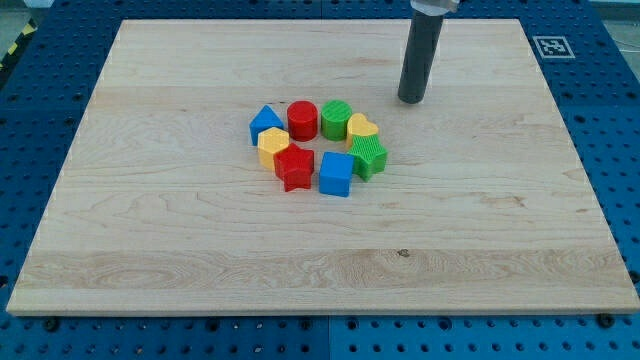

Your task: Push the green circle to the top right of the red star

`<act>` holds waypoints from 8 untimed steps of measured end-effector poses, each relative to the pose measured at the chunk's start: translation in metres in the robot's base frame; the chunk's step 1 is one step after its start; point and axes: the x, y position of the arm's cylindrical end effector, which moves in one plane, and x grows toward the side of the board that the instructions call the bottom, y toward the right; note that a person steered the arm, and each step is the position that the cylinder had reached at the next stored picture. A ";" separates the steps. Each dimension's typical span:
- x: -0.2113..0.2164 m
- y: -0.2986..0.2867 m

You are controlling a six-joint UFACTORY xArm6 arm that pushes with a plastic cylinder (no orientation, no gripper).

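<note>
Wooden counter (180, 240) rests on a blue pegboard (40, 120). No gripper fitted; my tip (411, 100) touches nothing, standing up-right of the green circle (335, 120) and red star (295, 168).

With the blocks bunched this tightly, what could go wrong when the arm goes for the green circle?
1. The green circle sits against the red circle and the yellow heart; a push from my tip may drag those along.
2. The red star lies in the same ring, so shoved neighbours could knock it and move the goal.
</note>
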 end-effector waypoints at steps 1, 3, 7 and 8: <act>0.000 0.000; -0.047 -0.053; -0.011 -0.054; 0.005 -0.055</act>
